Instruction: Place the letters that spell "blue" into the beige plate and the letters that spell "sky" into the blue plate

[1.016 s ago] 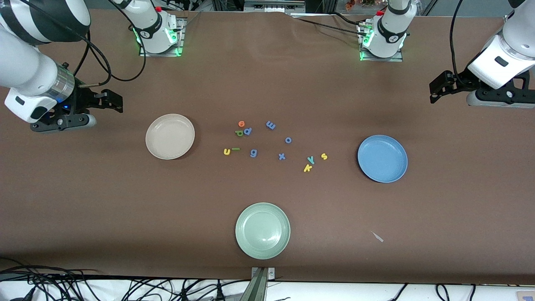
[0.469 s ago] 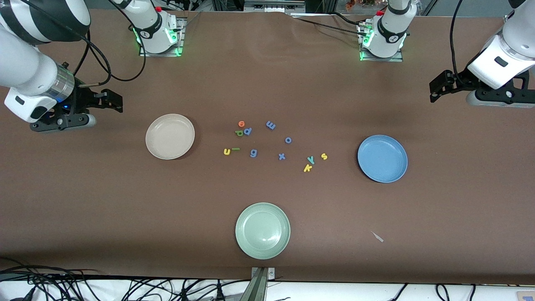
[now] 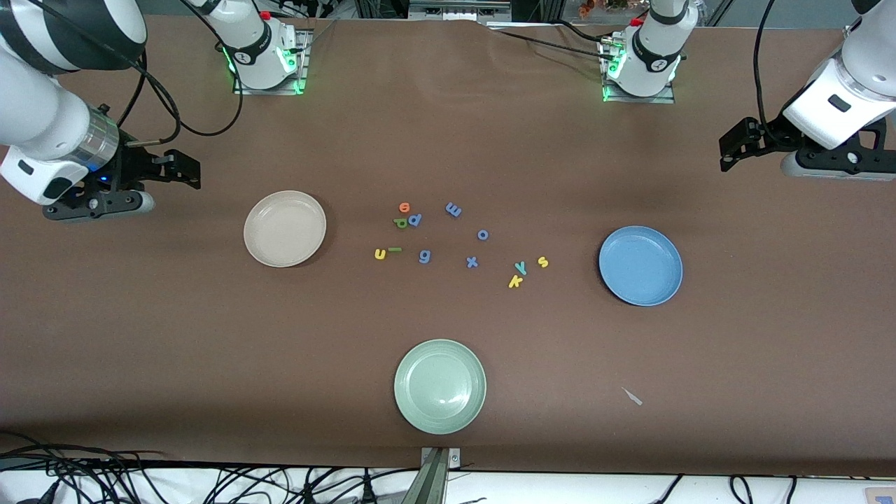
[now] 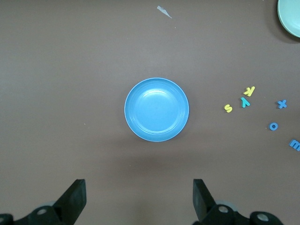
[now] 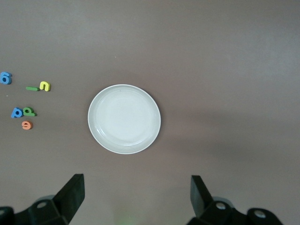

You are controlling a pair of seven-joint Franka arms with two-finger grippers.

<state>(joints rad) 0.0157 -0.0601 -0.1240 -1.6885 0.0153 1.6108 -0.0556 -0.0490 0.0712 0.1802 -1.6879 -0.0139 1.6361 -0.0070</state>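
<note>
From the front, my right pincer (image 3: pixel 183 170) has drifted a little toward its own end of the bench (image 3: pixel 448 420) and slightly up the view since a second ago; my left pincer (image 3: pixel 731 147) has not moved. Both arms hang out at the ends, wrists bent so the pincers point almost straight down. No letter has shifted: orange "e" (image 3: pixel 404 207), green "b" (image 3: pixel 400 222), green "l" (image 3: pixel 395 249) and yellow "u" (image 3: pixel 380 254) lie near the beige plate (image 3: pixel 285 228); yellow "s" (image 3: pixel 542 262), teal "y" (image 3: pixel 520 267) and yellow "k" (image 3: pixel 515 281) lie toward the blue plate (image 3: pixel 640 265). Blue letters (image 3: pixel 453 209) lie scattered between, with the green plate (image 3: pixel 439 386) nearest the camera.

In the left wrist view my fingers (image 4: pixel 75 199) stand released, wide apart, grasping nothing, above bare bench short of the blue plate (image 4: pixel 156 109).

In the right wrist view my fingers (image 5: pixel 70 192) are equally spread and empty, short of the beige plate (image 5: pixel 124 119).
</note>
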